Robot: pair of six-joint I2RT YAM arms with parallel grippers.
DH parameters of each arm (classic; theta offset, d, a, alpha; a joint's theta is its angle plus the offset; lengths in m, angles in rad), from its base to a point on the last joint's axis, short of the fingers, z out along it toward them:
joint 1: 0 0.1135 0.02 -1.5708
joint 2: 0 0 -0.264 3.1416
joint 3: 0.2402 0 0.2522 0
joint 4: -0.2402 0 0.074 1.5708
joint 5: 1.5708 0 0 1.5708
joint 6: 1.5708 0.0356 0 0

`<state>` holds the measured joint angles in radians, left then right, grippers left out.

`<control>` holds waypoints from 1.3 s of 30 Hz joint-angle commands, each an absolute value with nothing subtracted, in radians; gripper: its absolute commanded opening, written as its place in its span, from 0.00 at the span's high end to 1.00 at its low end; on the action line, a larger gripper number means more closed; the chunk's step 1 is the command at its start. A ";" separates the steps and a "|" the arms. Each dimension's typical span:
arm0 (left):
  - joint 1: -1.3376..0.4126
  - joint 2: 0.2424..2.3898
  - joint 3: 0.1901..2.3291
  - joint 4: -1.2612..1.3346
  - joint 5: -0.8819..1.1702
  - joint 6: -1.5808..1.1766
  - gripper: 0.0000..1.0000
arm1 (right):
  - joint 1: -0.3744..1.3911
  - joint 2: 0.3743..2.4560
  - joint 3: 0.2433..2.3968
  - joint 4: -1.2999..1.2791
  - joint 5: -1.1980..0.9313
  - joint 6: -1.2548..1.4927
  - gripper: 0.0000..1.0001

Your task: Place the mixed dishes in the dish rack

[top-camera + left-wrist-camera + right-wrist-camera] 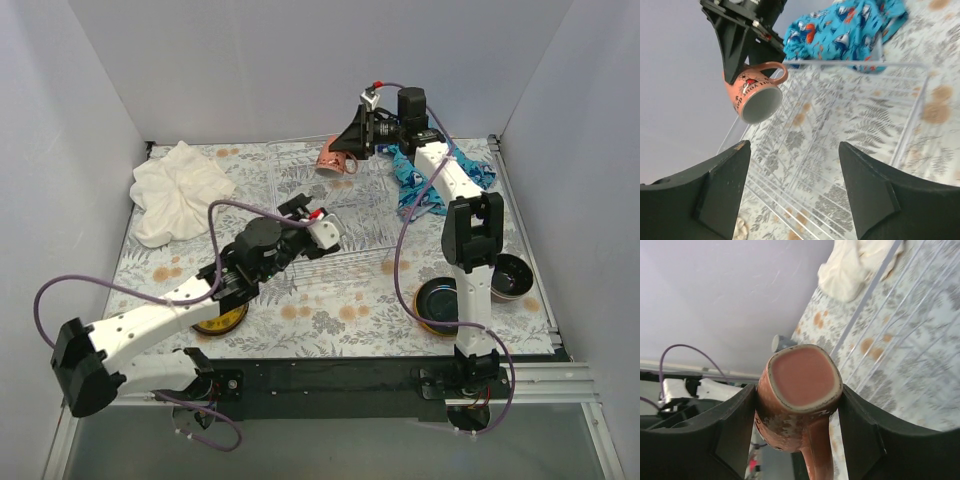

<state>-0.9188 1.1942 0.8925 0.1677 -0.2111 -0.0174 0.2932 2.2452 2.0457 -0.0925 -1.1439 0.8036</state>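
Note:
My right gripper (350, 150) is shut on a pink mug (334, 158) and holds it in the air over the far edge of the dish rack (350, 262). In the right wrist view the mug's base (802, 377) faces the camera, wedged between both fingers, handle downward. In the left wrist view the same mug (757, 95) hangs tilted above the rack's wire rim (860, 63). My left gripper (795, 150) is open and empty, hovering over the rack's floor near its front left side (325, 225).
A white towel (180, 190) lies at the far left and a blue printed cloth (420, 180) by the rack's far right corner. A yellow plate (225, 322) sits under the left arm. A dark plate (432, 300) and a dark bowl (512, 278) sit near the right arm.

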 commanded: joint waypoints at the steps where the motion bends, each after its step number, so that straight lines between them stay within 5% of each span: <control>1: -0.925 1.052 0.905 -0.058 -0.102 -0.159 0.29 | 0.272 2.286 2.190 -0.043 -1.086 0.630 0.88; 5: -0.923 1.043 0.888 -0.101 -0.324 -0.213 0.28 | 0.270 2.321 2.249 -0.048 -0.941 0.479 0.94; 13: -0.922 0.999 0.813 -0.107 -0.390 -0.245 0.27 | 0.291 2.320 2.257 0.067 -0.687 0.155 0.99; 22: -0.920 0.994 0.785 -0.159 -0.380 -0.301 0.26 | 0.295 2.370 2.256 0.219 -0.822 -0.191 0.99; 39: -0.917 1.020 0.765 -0.167 -0.379 -0.334 0.25 | 0.288 2.508 2.307 0.230 -0.847 -0.388 0.99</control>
<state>-0.9222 1.0267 0.7654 -0.1696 -0.3714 -0.3161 0.2920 2.4950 2.2482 0.1455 -0.8410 -0.3286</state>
